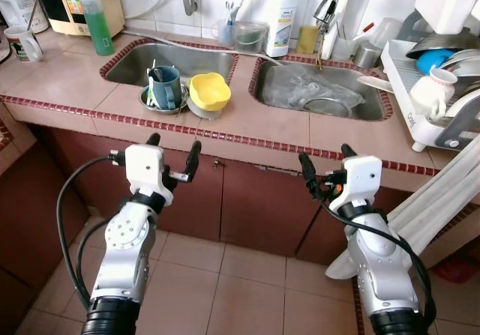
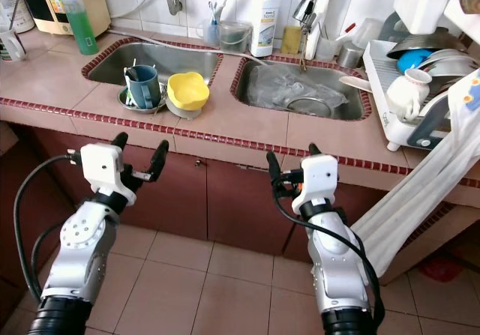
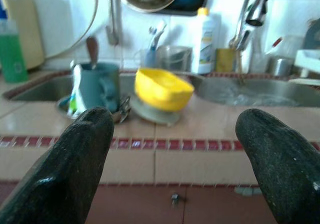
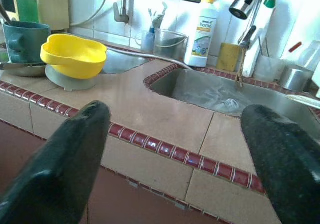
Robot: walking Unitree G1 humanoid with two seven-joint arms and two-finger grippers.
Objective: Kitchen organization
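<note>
**Spotter:** What's nearest you?

**Me:** Both arms are up ahead of the counter edge. My left gripper (image 1: pixel 174 154) has its two black fingers spread wide on nothing; my right gripper (image 1: pixel 328 161) is the same, wide and empty.

**Spotter:** And the job?

**Me:** At 1 o'clock from the left gripper, on the pink tiled counter (image 1: pixel 255 118) between the two basins, sits a yellow plastic bowl (image 1: pixel 209 91) tilted on a grey plate. Touching it on the left is a teal ceramic mug (image 1: pixel 166 86) holding cutlery and a rolled packet. I judge the bowl goes first: approach level, one finger inside the rim, lift straight so the mug isn't knocked.

**Spotter:** Further back?

**Me:** The steel right-hand sink (image 1: pixel 319 89) at 12 o'clock holds crumpled clear plastic. At 2 o'clock, a white dish rack (image 1: pixel 420 103) carries a white jug and plates.
</note>
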